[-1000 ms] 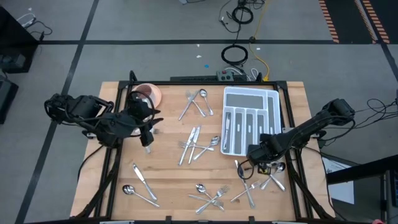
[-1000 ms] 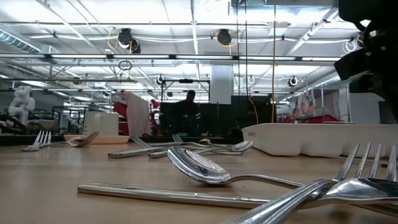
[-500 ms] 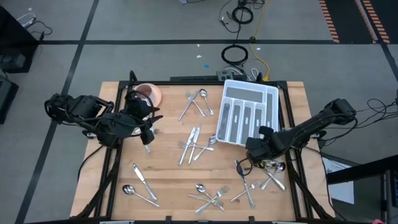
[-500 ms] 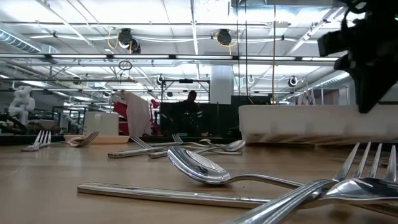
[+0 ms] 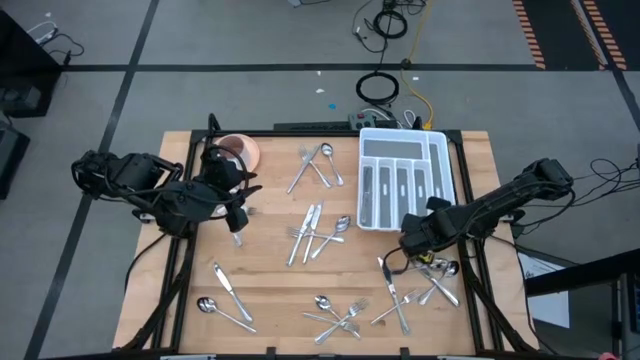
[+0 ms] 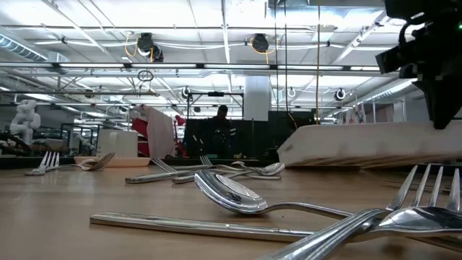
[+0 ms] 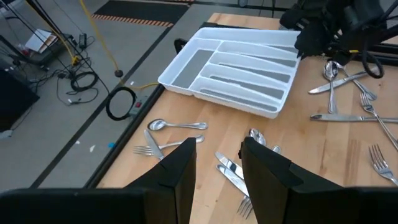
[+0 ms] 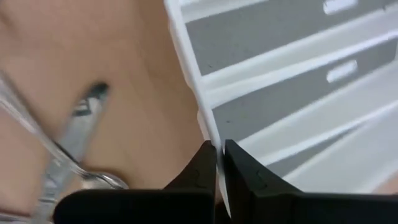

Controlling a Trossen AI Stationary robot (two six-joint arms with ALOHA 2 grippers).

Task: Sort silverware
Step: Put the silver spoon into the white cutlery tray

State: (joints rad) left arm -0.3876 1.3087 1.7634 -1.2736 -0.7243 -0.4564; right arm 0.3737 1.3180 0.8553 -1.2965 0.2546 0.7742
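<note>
Silverware lies scattered on the wooden table: a group by the far edge (image 5: pixel 315 165), one mid-table (image 5: pixel 315 232), some near left (image 5: pixel 225 295), a near-middle heap (image 5: pixel 340 315) and forks and spoons near right (image 5: pixel 420 288). My right gripper (image 5: pixel 418 232) is shut on the near rim of the white divided tray (image 5: pixel 405 136), which shows tilted in the low view (image 6: pixel 361 144). My left gripper (image 5: pixel 238 222) hovers open over the table's left half, near the pink cup (image 5: pixel 238 150), touching nothing (image 7: pixel 217 168). My right gripper (image 8: pixel 219 155) pinches the tray's near rim (image 8: pixel 208 127), right of that rim's middle, with the thin white wall between the two fingers. It comes from the right side, slanting down. The tray sits tilted, its gripped side raised off the wood (image 6: pixel 433 148).
The pink cup on its saucer stands at the far left corner. A power strip and cables (image 5: pixel 375 120) lie beyond the far edge. Forks and spoons (image 5: pixel 435 270) lie right under my right arm. Bare wood shows between the cup and the mid-table cutlery.
My right gripper has kept its hold on the tray and swung it: first the near end went toward the table's left and the tray skewed, then it came back square, now closer to the far edge. In the low view the tray has gone from flat to tilted.
</note>
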